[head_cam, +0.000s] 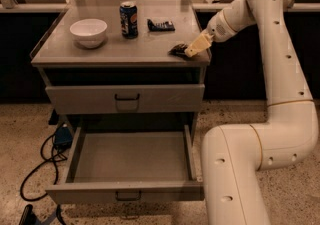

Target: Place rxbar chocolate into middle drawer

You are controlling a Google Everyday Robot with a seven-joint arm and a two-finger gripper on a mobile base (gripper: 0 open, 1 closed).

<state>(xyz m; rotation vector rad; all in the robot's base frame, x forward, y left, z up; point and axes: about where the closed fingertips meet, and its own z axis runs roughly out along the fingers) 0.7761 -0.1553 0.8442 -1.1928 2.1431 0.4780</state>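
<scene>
The rxbar chocolate (177,49), a small dark crumpled wrapper, is at the front right corner of the cabinet top. My gripper (190,50) reaches in from the right with its cream fingers (196,45) closed on the bar's right end, just above the surface. The middle drawer (85,161) is pulled wide open below, with grey walls and a small dark handle (128,195) on its front. Nothing shows inside it.
A white bowl (88,31), a blue soda can (128,19) and a flat dark packet (161,24) stand on the cabinet top (125,51). The upper handled drawer (125,98) is closed. My arm fills the right side. Black cables (42,161) lie on the floor at left.
</scene>
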